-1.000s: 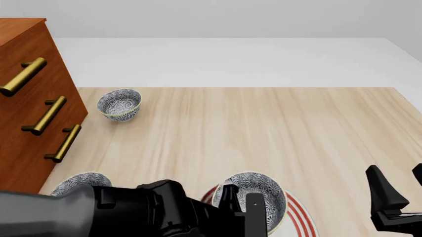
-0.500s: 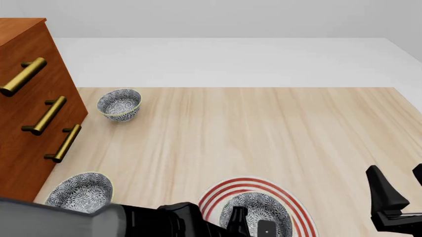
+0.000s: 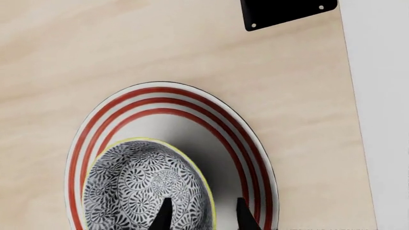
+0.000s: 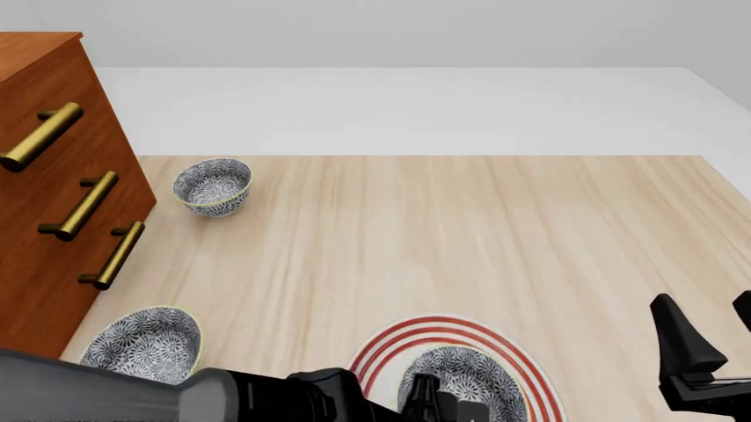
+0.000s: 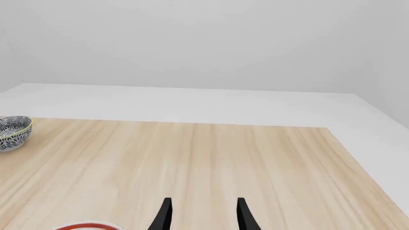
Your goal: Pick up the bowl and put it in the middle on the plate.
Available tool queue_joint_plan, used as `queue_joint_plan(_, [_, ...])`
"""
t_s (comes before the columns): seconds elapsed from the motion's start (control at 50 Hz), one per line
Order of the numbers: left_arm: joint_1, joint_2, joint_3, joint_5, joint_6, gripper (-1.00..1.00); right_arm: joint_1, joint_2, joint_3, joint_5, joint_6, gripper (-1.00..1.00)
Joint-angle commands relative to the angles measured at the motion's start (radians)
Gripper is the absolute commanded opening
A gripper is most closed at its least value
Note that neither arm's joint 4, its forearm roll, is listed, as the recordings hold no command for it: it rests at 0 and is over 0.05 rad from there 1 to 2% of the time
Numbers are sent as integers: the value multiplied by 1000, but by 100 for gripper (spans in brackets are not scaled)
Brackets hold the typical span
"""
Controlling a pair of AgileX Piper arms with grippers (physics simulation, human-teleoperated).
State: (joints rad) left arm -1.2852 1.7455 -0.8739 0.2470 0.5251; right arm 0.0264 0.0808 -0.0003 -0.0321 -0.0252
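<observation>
The speckled bowl (image 4: 463,380) (image 3: 143,184) rests on the red-ringed white plate (image 4: 388,345) (image 3: 191,98) near the table's front edge, roughly in the plate's middle. My left gripper (image 4: 444,410) (image 3: 203,218) is low over it, open, one finger inside the bowl and the other outside, straddling the yellow rim. Off to the right, my right gripper (image 4: 713,341) (image 5: 203,214) hovers open and empty, clear of the plate.
Two look-alike bowls stand apart: one at the far left (image 4: 213,185) (image 5: 13,132), one at the near left (image 4: 147,343). A wooden drawer cabinet (image 4: 59,176) with brass handles blocks the left side. The black piece beyond the plate in the left wrist view is part of my right gripper.
The bowl came down from above the plate onto it, and my left arm sank toward the near edge with it. The right arm stayed still.
</observation>
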Motion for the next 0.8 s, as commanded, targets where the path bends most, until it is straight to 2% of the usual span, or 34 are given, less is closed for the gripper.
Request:
queue_joint_plan(0.02, [6,4,11,-1,4,100,0,3,0,-1,0,100])
queue_joint_plan(0.38, [9,-74,6,35,16,100,0,14,0,-4,5,100])
queue_joint_plan(0.8, [22,-159,59,19,66,100,1,17,0,-6,7,100])
